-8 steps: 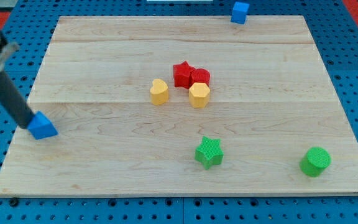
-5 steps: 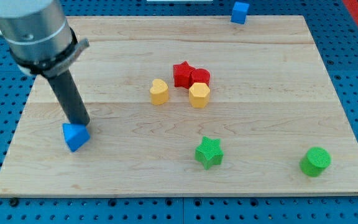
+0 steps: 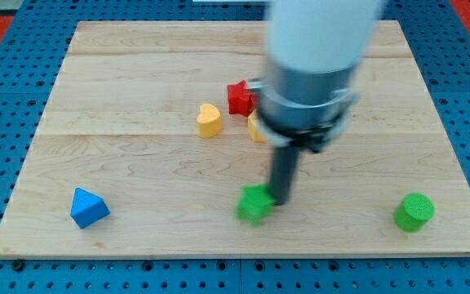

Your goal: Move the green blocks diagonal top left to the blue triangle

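Observation:
The blue triangle [image 3: 88, 207] lies near the board's bottom-left corner. The green star [image 3: 254, 204] sits at bottom centre. My tip [image 3: 281, 198] touches its right side; the rod and arm rise above it, blurred. The green cylinder [image 3: 414, 212] stands at the bottom right, apart from the tip.
A yellow heart-shaped block [image 3: 209, 120] and a red star [image 3: 238, 97] lie at the board's middle. A yellow block [image 3: 255, 127] shows partly behind the arm. The arm hides the other middle blocks and the board's top right. The wooden board [image 3: 137, 65] rests on a blue pegboard.
The arm swung from the blue triangle across to the green star. The triangle ended a little lower and to the left. The green star has shifted left.

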Motion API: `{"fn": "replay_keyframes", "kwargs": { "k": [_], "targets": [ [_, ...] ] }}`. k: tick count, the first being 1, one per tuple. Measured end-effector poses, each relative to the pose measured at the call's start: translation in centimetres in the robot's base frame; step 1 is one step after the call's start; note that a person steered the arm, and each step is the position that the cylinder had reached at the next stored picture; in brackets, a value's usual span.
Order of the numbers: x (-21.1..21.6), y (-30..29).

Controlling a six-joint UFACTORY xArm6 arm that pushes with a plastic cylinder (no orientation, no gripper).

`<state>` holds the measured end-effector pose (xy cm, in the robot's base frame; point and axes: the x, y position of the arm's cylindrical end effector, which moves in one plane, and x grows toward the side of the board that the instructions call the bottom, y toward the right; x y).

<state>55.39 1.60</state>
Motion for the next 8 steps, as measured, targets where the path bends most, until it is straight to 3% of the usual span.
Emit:
{"fn": "replay_keyframes", "kwargs": {
  "k": [1,2,3,4,5,6,7,8],
  "targets": [
    [2.0,-5.1],
    [3.6,-2.1],
    [4.9,-8.4],
    [1.0,-13.7],
    [0.5,-9.9],
    [-4.6,1.1],
    [-6.8,13.8],
    [-2.1,22.0]
  ]
}}
